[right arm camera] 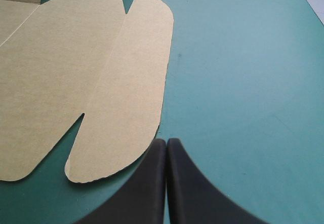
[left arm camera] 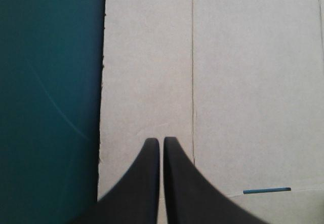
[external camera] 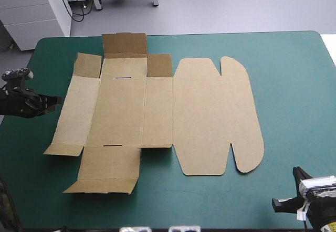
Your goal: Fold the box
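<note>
Left gripper [external camera: 56, 100] sits at the table's left edge, raised, tips right at the outer edge of the box [external camera: 157, 116]. Fingers are clenched together with nothing between them. In the left wrist view the tips [left arm camera: 162, 140] are over the left side panel [left arm camera: 147, 72], just inside its cut edge, with teal-green cover [left arm camera: 50, 102] beside it. One crease line runs ahead of the fingers, and a short slot [left arm camera: 267, 190] in the next panel shows cover through it. The box is a flat cut sheet lying on the cover left of centre and reaching past the middle, no walls raised. The far flap [external camera: 124, 45] and the two small tabs beside it read darker brown than the rest; can't tell if they're tilted up. Near flap [external camera: 107, 171] lies flat toward the near edge. The right half is the big lid panel [external camera: 202, 116], then the rounded flap [external camera: 242, 116] as the rightmost part. Right of that is bare cover out to the table's right edge. Right gripper [right arm camera: 166, 140] is at the near right corner, off the box, fingers pressed together and empty. Its tips are over bare cover just beside the rounded flap's near corner; can't tell if touching.
</note>
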`<state>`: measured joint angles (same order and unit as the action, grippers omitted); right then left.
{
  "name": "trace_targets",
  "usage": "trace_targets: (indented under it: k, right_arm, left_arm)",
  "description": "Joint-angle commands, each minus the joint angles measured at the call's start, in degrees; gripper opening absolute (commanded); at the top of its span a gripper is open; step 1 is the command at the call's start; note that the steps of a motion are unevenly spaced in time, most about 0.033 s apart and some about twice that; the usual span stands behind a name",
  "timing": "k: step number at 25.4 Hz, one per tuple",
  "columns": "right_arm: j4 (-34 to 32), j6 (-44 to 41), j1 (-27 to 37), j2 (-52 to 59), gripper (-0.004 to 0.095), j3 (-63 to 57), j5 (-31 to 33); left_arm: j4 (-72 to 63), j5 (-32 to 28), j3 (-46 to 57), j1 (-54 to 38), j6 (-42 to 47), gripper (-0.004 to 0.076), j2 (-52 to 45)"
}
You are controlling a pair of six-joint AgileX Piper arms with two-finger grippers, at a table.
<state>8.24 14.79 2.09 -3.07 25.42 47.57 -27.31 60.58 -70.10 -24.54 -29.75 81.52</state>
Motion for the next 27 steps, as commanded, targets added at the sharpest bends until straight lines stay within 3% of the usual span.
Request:
trace_targets:
  k: [1, 10, 27]
  right_arm:
    - [0.2, 0.2, 0.0, -1.3, -0.0019, 1.8, -4.2]
    - [0.2, 0.2, 0.0, -1.3, -0.0019, 1.7, -4.3]
    - [0.2, 0.2, 0.0, -1.3, -0.0019, 1.7, -4.3]
  left_arm:
    - [-3.8, 4.3, -7.1, -0.3, 0.0, 0.0018, 3.3]
    - [-5.8, 8.6, -10.8, -4.1, 0.7, 0.0016, 16.8]
    - [-2.3, 8.1, -10.1, -6.6, 1.1, 0.0017, 18.6]
